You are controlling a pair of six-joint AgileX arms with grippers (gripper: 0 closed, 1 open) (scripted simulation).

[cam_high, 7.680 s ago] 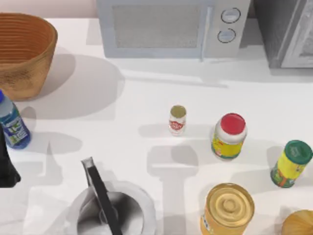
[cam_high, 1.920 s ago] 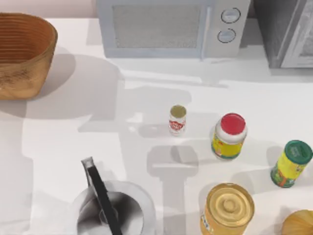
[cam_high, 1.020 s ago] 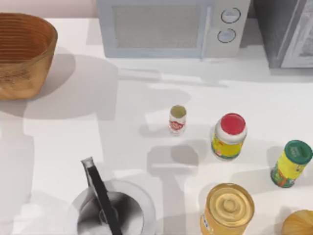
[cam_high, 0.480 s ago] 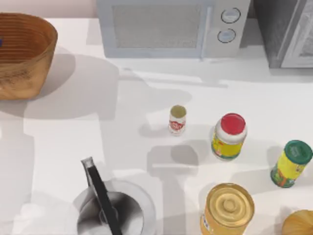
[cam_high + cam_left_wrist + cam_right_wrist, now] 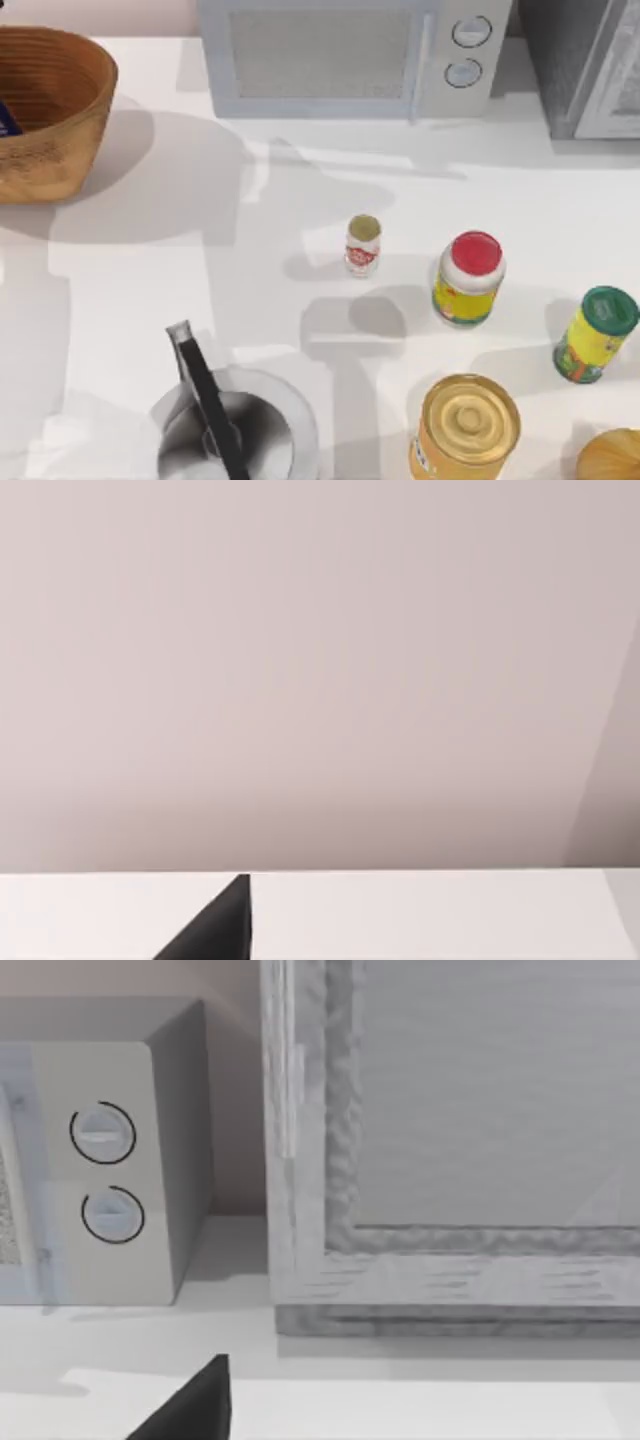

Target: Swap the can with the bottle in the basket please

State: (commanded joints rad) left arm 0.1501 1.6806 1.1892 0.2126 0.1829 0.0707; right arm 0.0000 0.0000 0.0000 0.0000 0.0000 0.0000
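**Q:** Top view, item 1, basket (image 5: 70, 150): any change of contents?

**A:** Yes. 1 blue sliver of the bottle (image 5: 8, 118) shows inside the basket, at the view's left edge and below the rim. 0.5 s ago it was a mere speck of blue, higher against the inner wall. 1.0 s ago the basket held no blue. 7.7 s ago the bottle stood on the table (image 5: 150, 300), just in front of the basket. Entry: bottle going down into the basket. Whether it rests on the bottom or hangs, cannot tell.

**Q:** Item 2, can?

**A:** Can (image 5: 363, 245): upright, mid-table, well apart from the basket, left of the red-capped jar (image 5: 468, 278). Position the same in all 5 top pictures.

**Q:** Items 3 and 4, grippers?

**A:** Left gripper (image 5: 215, 930): 1 dark wedge in the left wrist view, facing a plain wall. Wide, narrow or holding, cannot tell. Right gripper (image 5: 190, 1405): 1 dark wedge in the right wrist view, facing the microwave (image 5: 100, 1160). Parked; grip state likewise cannot be told.

**Q:** Meaning for the task?

**A:** Judgement: the bottle's half of the exchange is near its end, with release unconfirmed. The can is untouched, so 1 item remains to handle.
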